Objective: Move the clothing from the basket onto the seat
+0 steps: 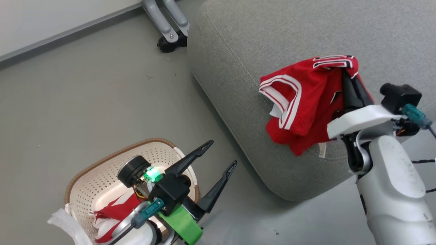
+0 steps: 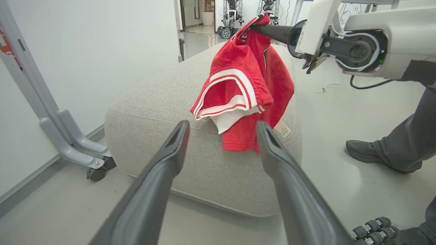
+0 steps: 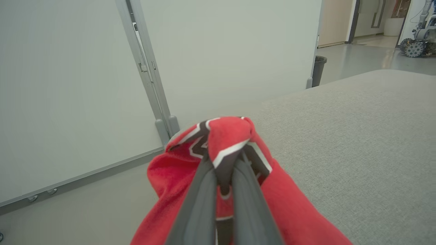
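A red garment with white stripe trim hangs over the grey seat, pinched at its top by my right gripper, which is shut on it. From the right wrist the red cloth bunches around the closed fingers. In the left wrist view the same garment dangles above the seat's near edge. My left gripper stands open and empty above the cream perforated basket at the lower left. More red and white clothing lies inside the basket, partly hidden by my left arm.
A grey wheeled frame leg stands on the floor by the seat's far corner. A person's dark shoe and trouser leg are on the floor to the right of the seat. Grey floor lies between basket and seat.
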### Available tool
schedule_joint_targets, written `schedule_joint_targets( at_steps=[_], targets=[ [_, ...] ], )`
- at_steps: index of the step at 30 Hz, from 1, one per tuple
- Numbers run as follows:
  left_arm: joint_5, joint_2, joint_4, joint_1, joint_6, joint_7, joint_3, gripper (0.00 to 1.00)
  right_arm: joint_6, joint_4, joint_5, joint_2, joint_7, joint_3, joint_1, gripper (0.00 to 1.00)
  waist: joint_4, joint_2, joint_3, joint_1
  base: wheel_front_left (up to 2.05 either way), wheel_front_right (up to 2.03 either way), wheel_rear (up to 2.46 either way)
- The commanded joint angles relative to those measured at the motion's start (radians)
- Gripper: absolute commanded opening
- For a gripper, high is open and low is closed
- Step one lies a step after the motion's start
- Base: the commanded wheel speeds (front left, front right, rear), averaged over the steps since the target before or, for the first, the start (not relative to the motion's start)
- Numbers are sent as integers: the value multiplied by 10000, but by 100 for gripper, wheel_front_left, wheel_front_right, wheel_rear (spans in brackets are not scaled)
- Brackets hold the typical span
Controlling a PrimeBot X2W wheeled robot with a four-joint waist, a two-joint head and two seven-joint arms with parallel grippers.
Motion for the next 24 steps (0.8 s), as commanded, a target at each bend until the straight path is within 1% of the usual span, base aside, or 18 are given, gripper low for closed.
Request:
schedule_joint_targets(
  at_steps=[1, 4, 10, 17, 21, 24],
  targets=[
    [71, 181, -127, -290, -28, 73, -3, 100, 1, -4, 119, -62, -89, -277, -452, 0, -182, -1, 698, 0, 0, 0, 0],
    [155, 315, -332, -623, -35, 192, 42, 100, 1, 131, 319, -153, -142, -798, -1099, 0, -6, -1, 1228, 0, 0, 0, 0],
    [363, 703, -889, -1395, -52, 423, 272, 100, 1, 596, 526, -688, -206, -1793, -2776, 0, 598, -1, 2613, 0, 0, 0, 0],
    [524, 1170, -1432, -2305, -90, 608, 333, 100, 1, 1403, 521, -1476, -262, -2755, -4505, 0, 1325, -1, 4080, 0, 0, 0, 0],
    [586, 1401, -1624, -2723, -107, 674, 298, 100, -1, 2139, 368, -1687, -249, -3025, -5023, 0, 1567, -1, 4706, 0, 0, 0, 0],
    [577, 1480, -1680, -2904, -100, 687, 241, 100, 1, 2816, 86, -1719, -250, -3271, -5090, 0, 1660, -1, 4965, 0, 0, 0, 0]
  ],
)
